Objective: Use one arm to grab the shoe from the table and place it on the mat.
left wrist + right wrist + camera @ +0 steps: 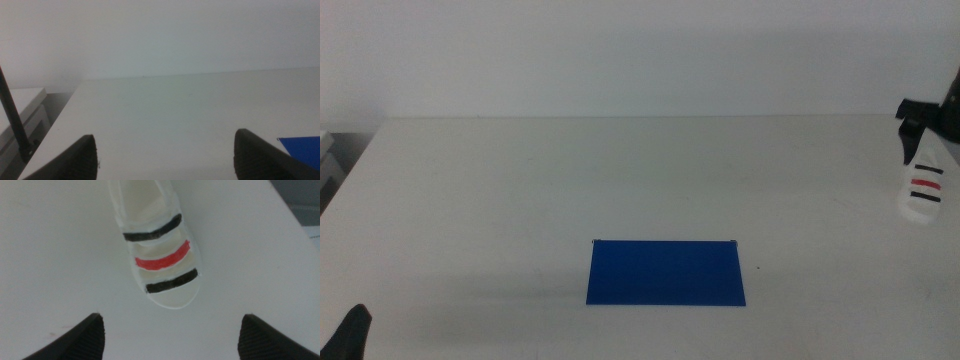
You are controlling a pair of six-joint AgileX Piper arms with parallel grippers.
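Black jaws of the waiting left gripper [162,155] stand spread over bare table [520,180], the blue mat [666,272] just beyond its right jaw. Farther right, the right gripper [170,337] hovers with jaws wide apart, the shoe [159,250] lying ahead, centred between them. Descending off-centre risks a jaw nudging the sole and skewing it.

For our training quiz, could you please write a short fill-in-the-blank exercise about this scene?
1. The strap between the shoe's two black straps is ____.
2. The mat is coloured ____.
3. The shoe lies on the ____, not the mat.
4. The ____ gripper hovers open above the shoe; the left gripper waits, open.

Answers: red; blue; table; right
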